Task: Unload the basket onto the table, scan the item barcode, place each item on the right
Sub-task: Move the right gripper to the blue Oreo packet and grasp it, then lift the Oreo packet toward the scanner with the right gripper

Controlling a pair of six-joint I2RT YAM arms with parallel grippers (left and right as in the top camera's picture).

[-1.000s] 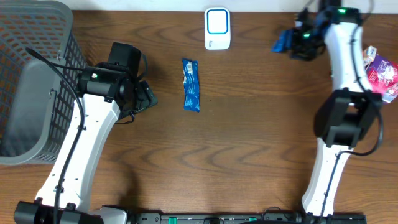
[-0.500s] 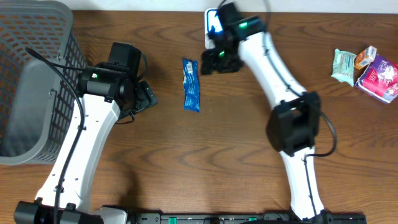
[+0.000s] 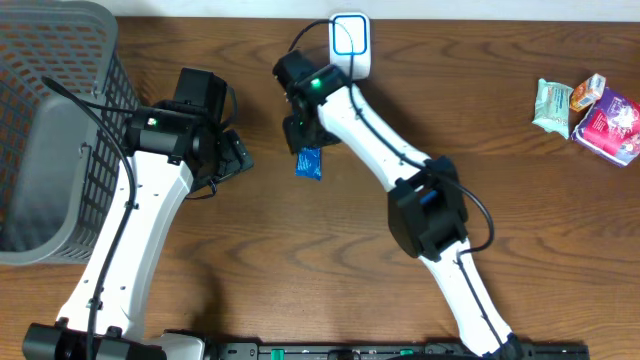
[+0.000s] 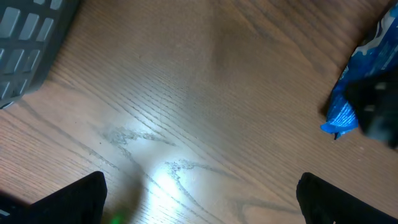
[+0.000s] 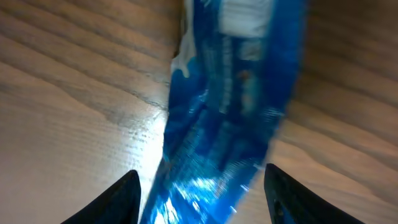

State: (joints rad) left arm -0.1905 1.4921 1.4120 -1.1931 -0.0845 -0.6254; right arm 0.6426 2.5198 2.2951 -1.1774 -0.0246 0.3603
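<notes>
While overhead hides it, right hand [image 5: 202,186] spread astride blue packet [image 5: 230,93], left hand [image 4: 199,186] released.

Looks like a mock shop checkout: scanner [image 3: 350,45], mesh basket [image 3: 60,40], wrapped packets [image 3: 608,122] on a wooden table [image 3: 300,260].

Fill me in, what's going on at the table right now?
The right hand is down over the blue packet in the middle of the table, fingers either side of it but open, so nothing is gripped yet. The left hand sits open and empty to the packet's left. The white scanner stands at the far edge; the packet has not reached it.
</notes>
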